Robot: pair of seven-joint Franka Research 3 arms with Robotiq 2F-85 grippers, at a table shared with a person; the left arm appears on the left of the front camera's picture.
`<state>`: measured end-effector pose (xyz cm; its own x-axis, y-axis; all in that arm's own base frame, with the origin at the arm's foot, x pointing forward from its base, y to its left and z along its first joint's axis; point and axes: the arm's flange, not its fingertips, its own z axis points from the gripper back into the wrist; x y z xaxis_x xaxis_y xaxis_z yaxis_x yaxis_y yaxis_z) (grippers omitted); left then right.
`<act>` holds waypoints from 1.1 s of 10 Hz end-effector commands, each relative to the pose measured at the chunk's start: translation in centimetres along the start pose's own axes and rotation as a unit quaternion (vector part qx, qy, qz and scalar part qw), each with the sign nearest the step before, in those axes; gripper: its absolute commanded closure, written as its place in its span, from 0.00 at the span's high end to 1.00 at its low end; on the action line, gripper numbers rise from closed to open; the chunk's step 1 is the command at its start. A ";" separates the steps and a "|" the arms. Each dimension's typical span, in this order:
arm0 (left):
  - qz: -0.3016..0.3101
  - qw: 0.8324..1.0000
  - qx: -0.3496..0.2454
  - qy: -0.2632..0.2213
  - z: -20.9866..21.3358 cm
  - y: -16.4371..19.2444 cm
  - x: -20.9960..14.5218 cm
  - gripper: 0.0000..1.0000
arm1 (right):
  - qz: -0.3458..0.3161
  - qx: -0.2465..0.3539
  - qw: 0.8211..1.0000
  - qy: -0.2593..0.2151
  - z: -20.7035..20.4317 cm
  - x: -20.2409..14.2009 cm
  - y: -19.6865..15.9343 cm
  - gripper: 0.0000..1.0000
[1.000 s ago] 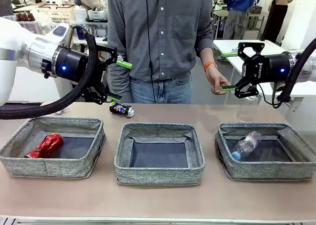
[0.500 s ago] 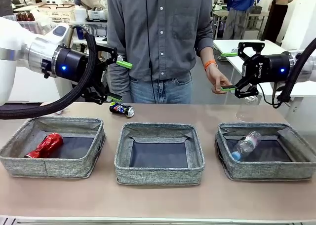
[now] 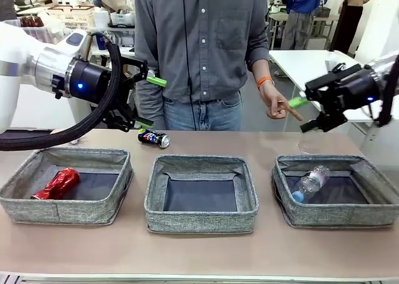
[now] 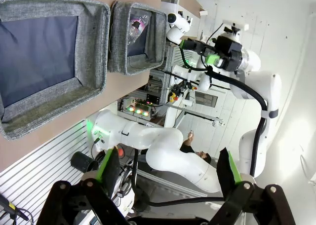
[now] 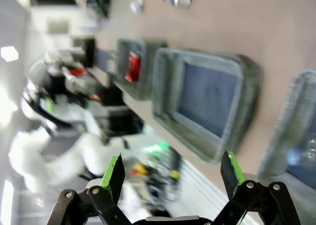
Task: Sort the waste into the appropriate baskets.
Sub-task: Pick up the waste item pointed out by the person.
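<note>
Red can [image 3: 56, 184]: dented, lying aslant on the dark floor of the left basket [image 3: 68, 154], toward that basket's left side.
Clear bottle [image 3: 310, 182]: lying slantwise in the right basket [image 3: 336, 217], its blue cap toward the near-left corner.
Dark can [image 3: 153, 137]: on its side on the bare table [image 3: 199, 253], in no basket. It lies at the far side, behind the gap between the left basket and the middle basket [image 3: 201, 223].
Baskets: three in a row along the near part of the table, close to each other but apart.
Left gripper [image 3: 151, 102]: raised above the table's far side, up and to the left of the dark can. Its jaws are spread wide with nothing between them, and its fingers point to the right, across in front of the person.
Right gripper [image 3: 302, 114]: raised above the far edge, behind the right basket. Its jaws are spread wide and nothing is held. Its wrist view is smeared by blur but shows both green pads far apart.
Person's hand [image 3: 277, 103]: held up just beside the right gripper, one finger pointing down and to the right. Whether they touch cannot be told.
Person [image 3: 199, 41]: standing at the far side behind the middle basket, in a grey shirt and jeans, with an orange wristband [image 3: 265, 81].
</note>
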<state>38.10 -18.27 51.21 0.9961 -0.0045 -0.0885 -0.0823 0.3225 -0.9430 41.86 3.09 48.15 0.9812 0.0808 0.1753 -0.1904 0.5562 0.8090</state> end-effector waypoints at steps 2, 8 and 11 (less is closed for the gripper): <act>-0.003 1.000 0.006 -0.002 0.1 -0.2 -0.1 1.00 | 0.434 -0.036 0.881 0.187 3.1 -2.5 -2.3 1.00; -0.003 1.000 0.006 -0.002 0.1 -0.2 -0.1 1.00 | 0.636 -0.173 0.735 0.162 3.8 -6.8 -5.1 1.00; -0.003 1.000 0.006 -0.002 0.1 -0.2 -0.1 1.00 | 0.447 -0.135 0.836 0.288 5.1 -5.3 -5.9 1.00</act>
<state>38.07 -18.28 51.26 0.9962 -0.0037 -0.0867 -0.0809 0.3241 -0.9425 36.99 -4.54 44.72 0.2702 0.9143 0.3019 -0.9436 0.1892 0.2716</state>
